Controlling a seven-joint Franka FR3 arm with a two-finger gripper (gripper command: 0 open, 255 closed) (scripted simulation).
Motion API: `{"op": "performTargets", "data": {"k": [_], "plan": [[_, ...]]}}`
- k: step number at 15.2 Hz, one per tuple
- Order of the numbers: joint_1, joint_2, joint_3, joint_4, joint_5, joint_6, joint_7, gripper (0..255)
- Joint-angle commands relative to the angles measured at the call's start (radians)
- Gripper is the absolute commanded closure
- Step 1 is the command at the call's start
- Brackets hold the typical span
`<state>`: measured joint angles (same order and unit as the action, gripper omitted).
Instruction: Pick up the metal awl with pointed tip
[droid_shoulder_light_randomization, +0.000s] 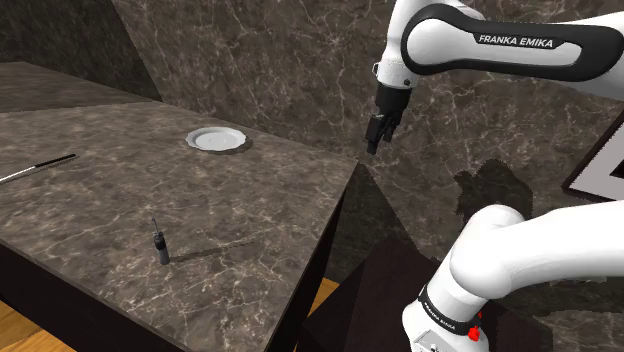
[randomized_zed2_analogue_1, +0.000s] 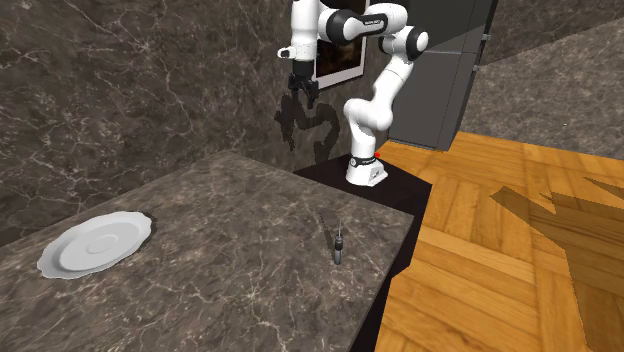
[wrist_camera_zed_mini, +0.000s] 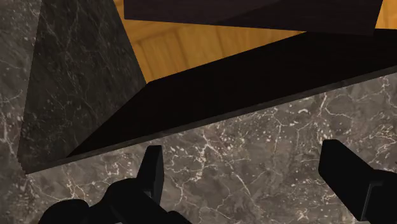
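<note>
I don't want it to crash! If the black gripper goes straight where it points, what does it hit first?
Probably the dark marbled countertop, near its edge; the gripper points down at it, with nothing visibly between.

— We see dark stone on the counter (droid_shoulder_light_randomization: 230, 200), marble by its look, brown-grey with pale veins. The wall (droid_shoulder_light_randomization: 260, 70) behind it wears the same.

— Agreed. We read it as smooth, with a dull sheen. The floor (randomized_zed2_analogue_1: 520, 250) is orange wood parquet, its grain plain to us.

— The plate (droid_shoulder_light_randomization: 217, 139) looks white and smooth (glazed, perhaps; we cannot tell).

— The awl (droid_shoulder_light_randomization: 161, 247) has a dark grey handle and a thin shaft. We cannot name its material.

— The arm (droid_shoulder_light_randomization: 520, 250) shows us a glossy white shell, and the gripper (droid_shoulder_light_randomization: 373, 147) looks matt black.
</note>
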<state>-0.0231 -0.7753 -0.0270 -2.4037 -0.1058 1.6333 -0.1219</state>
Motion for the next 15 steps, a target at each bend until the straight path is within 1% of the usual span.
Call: {"op": "performTargets", "data": {"k": [1,8,15], "plan": [[0.000,0.000,0.000,0.000,0.000,0.000,0.000,0],[0.065,0.090,0.109,-0.033,0.088,0.153,0.119,0],[0.117,0.230,0.221,-0.010,0.146,0.309,0.232,0]]}}
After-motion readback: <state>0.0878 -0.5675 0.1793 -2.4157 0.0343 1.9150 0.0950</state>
